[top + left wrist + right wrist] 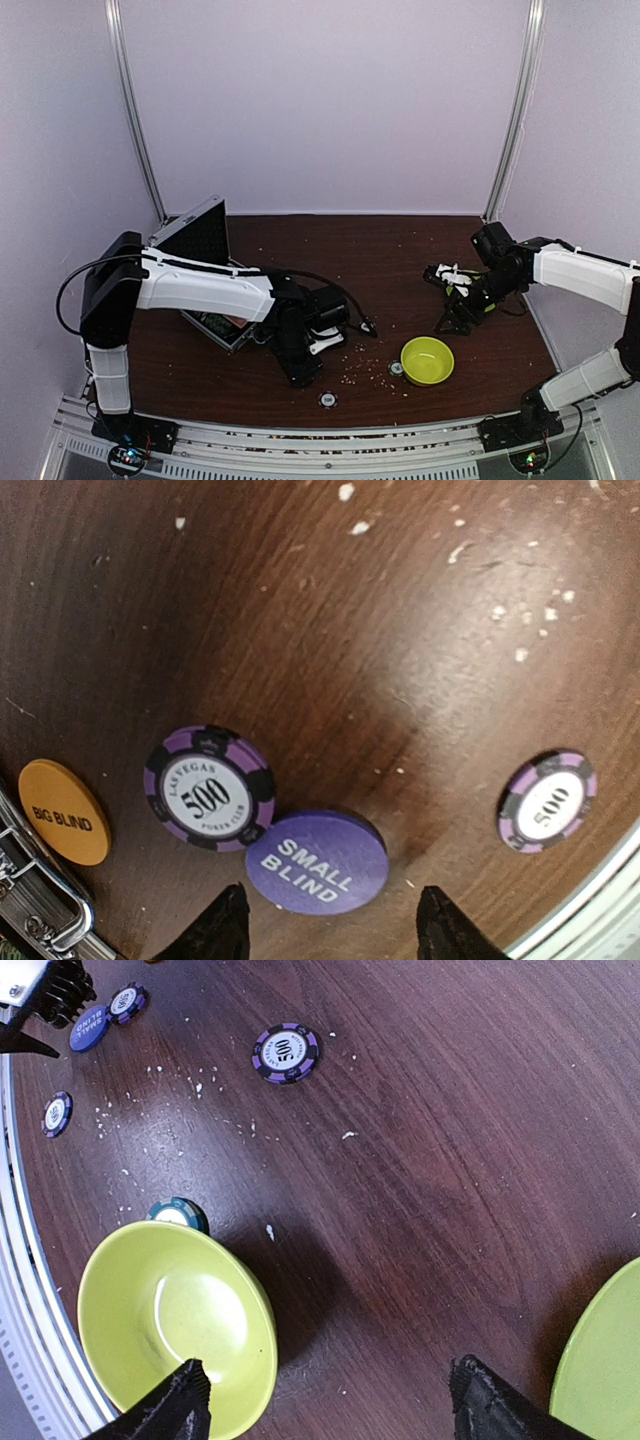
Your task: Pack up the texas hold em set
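The silver case (205, 250) stands open at the left, its lid up; its metal edge (35, 905) shows in the left wrist view. My left gripper (335, 932) is open and hangs low over the table, with the purple SMALL BLIND button (317, 862) lying just ahead of its fingertips. A purple 500 chip (209, 788) touches that button. An orange BIG BLIND button (64, 811) lies to the left, and another purple 500 chip (547, 800) to the right. My right gripper (330, 1405) is open and holds nothing, above bare table beside the bowl.
A lime-green bowl (175, 1325) sits at the right gripper's left finger, with a teal chip (178, 1213) against its far rim. Another lime-green bowl (600, 1360) lies at the right edge. One purple chip (286, 1053) lies alone mid-table. White crumbs are scattered about.
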